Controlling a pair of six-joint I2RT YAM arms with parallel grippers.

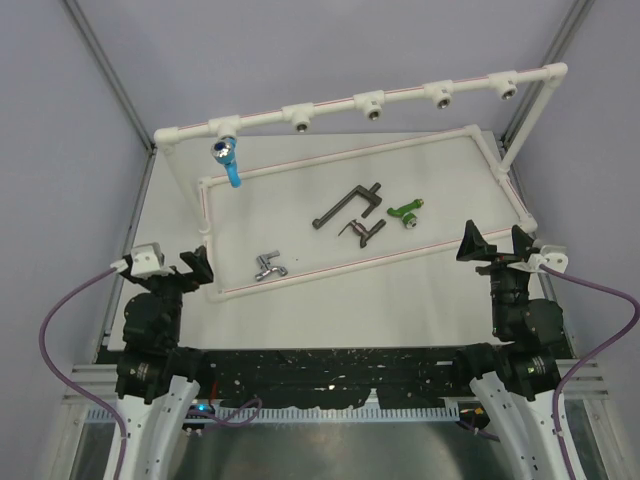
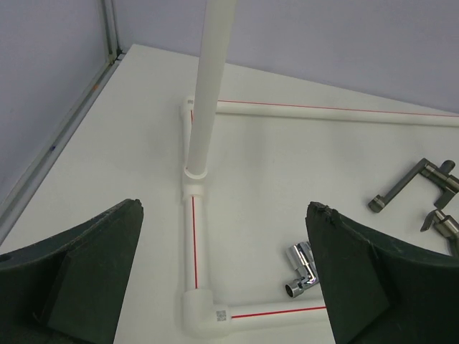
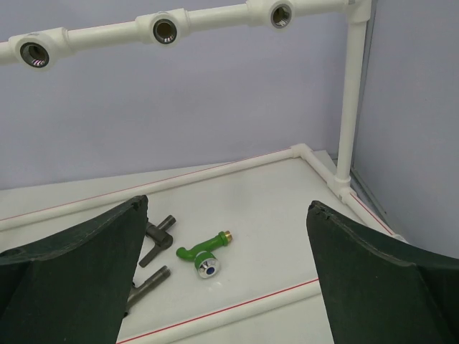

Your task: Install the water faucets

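A blue faucet (image 1: 227, 158) hangs from the leftmost socket of the white pipe frame's top bar (image 1: 400, 95). A chrome faucet (image 1: 267, 266) lies on the table near the frame's front left; it also shows in the left wrist view (image 2: 304, 268). Two dark brown-grey faucets (image 1: 347, 208) (image 1: 364, 232) lie in the middle. A green faucet (image 1: 405, 212) lies right of them and shows in the right wrist view (image 3: 204, 252). My left gripper (image 1: 197, 268) is open and empty at the frame's front left corner. My right gripper (image 1: 497, 244) is open and empty at the front right.
The pipe frame's base rectangle (image 1: 345, 267) lies on the table around the loose faucets. Several open sockets (image 3: 165, 29) sit along the top bar. Grey walls and metal posts (image 1: 105, 60) enclose the table at left, back and right.
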